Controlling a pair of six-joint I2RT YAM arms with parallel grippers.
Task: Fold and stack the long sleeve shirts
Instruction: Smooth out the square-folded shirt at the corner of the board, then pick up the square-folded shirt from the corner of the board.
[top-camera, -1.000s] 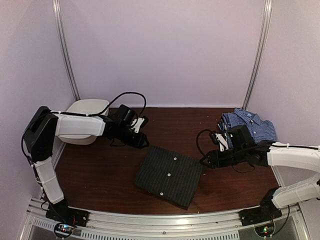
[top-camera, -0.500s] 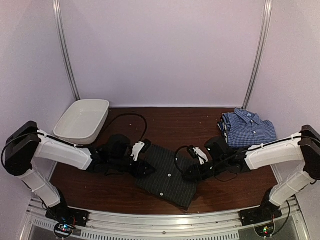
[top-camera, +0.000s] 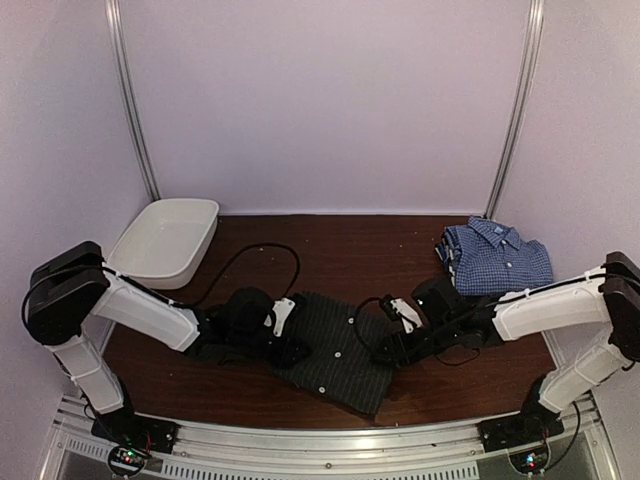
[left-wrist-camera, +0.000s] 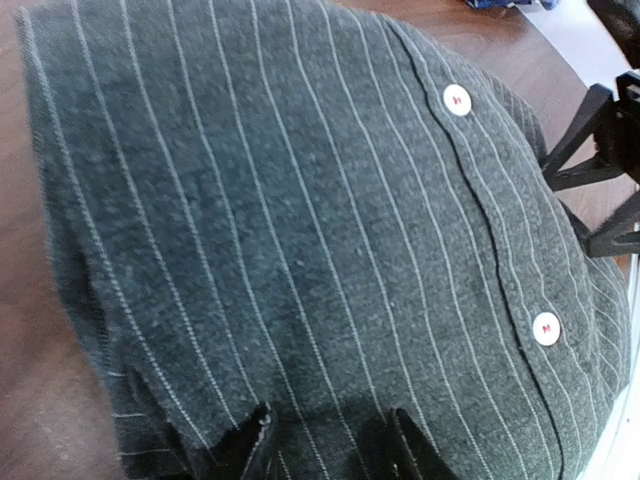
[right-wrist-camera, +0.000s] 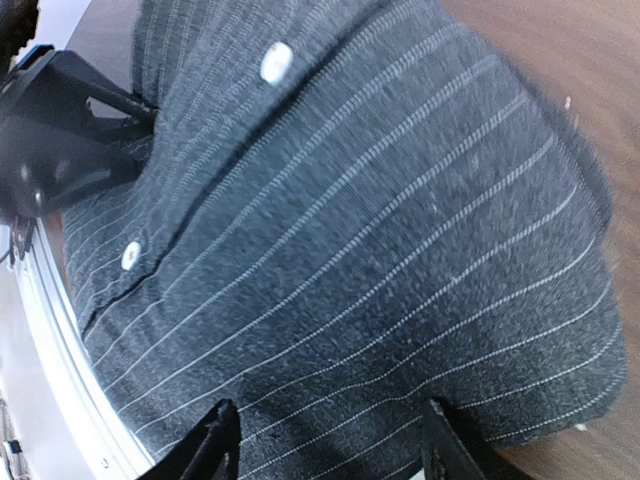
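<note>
- Top external: the black pinstriped shirt lies folded on the surface, near centre. The blue-check shirt sits folded at far right. The left end effector meets the black shirt's left edge and the right end effector its right edge. The step is probably lifting this bundle for stacking.
- Left wrist: the fingers stand partly open over the cloth with nothing visibly clamped. A finger should slide beneath every layer before closing.
- Right wrist: the fingers are spread wider, also above the cloth and holding nothing. Closing both sides together and lifting level should stop the fold springing open.
</note>
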